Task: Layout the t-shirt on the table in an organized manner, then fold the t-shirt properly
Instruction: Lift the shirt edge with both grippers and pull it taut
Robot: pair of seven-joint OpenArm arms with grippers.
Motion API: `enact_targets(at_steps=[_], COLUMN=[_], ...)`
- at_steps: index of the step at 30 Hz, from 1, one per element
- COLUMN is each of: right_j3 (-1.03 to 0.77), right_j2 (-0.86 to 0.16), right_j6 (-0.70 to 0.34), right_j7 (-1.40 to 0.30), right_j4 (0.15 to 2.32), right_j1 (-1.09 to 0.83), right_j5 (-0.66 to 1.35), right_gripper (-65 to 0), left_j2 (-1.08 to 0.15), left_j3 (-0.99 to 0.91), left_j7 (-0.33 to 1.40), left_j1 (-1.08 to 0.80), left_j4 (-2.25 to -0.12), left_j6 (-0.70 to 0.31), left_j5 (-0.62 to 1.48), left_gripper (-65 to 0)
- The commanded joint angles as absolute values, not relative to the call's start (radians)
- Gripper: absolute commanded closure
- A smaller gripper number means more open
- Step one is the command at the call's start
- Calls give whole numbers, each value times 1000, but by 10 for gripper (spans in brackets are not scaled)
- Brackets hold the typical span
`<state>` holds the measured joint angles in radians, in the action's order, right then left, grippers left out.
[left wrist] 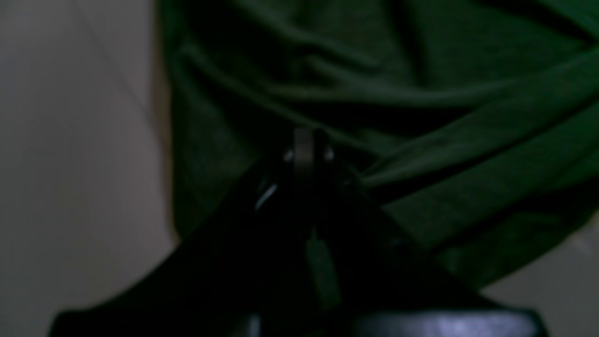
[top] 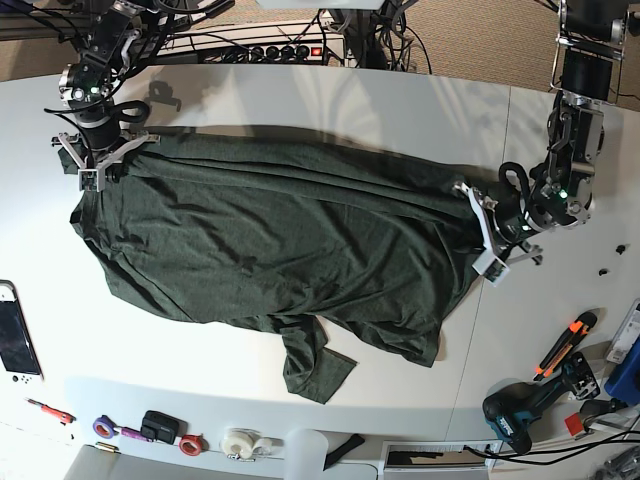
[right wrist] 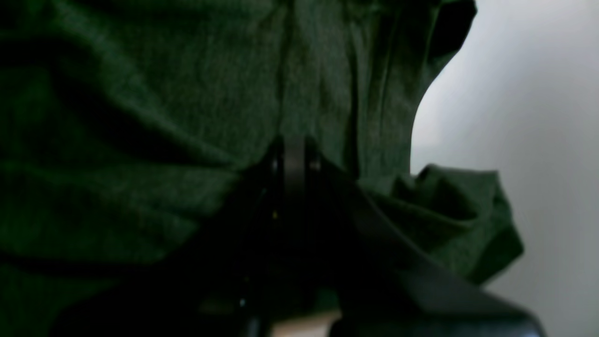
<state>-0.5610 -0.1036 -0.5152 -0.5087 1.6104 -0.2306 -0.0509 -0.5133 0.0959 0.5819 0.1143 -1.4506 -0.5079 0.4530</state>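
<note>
Base view shows the left end effector point(top: 487, 243) clenched on the right edge of the t-shirt point(top: 280, 240), and the right end effector point(top: 95, 165) clenched on its far-left corner. Both wrist views confirm it: the left end effector point(left wrist: 306, 152) has its jaws pressed together with green cloth bunched around the tip, and the right end effector point(right wrist: 294, 159) likewise pinches a ridge of fabric.

One t-shirt lies between them, stretched across the counter point(top: 300, 100), its long axis running left to right and tilting slightly nearer toward the right. Its far edge is pulled fairly taut between the two grips; the near edge sags in loose curves. One short sleeve point(top: 312, 365) hangs toward the near side below the middle, folded over itself. The cloth is a dark green heathered knit, soft, with long shallow wrinkles running along its length.

Smooth and white, the counter has rounded corners. Along its near edge lie three tape rolls point(top: 240, 443), and a drill point(top: 522, 412) rests near the right corner. A phone point(top: 18, 337) lies at the left edge.
</note>
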Motion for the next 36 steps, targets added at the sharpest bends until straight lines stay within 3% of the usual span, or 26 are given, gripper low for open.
enact_targets(at_steps=[1, 13, 21, 28, 36], right_j3=[-564, -564, -564, -564, -565], right_j2=[-116, -118, -210, -300, -312], right_j6=[-510, -514, -550, -643, -698], right_j7=[-516, -601, -600, -598, -596], right_j4=[1611, 1592, 1370, 1368, 1369], right_j1=[-230, -241, -269, -341, -383], right_j5=[-51, -11, 13, 146, 181], right_gripper=[0, 0, 0, 0, 0], left_j2=[-526, -516, -539, -568, -568], left_j3=[89, 89, 89, 86, 86], left_j7=[572, 594, 672, 727, 743], left_j1=[126, 14, -19, -117, -224], left_j4=[-1455, -1402, -1407, -1496, -1641], left_j6=[-513, -460, -467, -467, -465], left_j5=[463, 396, 424, 502, 457], left_gripper=[0, 0, 0, 0, 0])
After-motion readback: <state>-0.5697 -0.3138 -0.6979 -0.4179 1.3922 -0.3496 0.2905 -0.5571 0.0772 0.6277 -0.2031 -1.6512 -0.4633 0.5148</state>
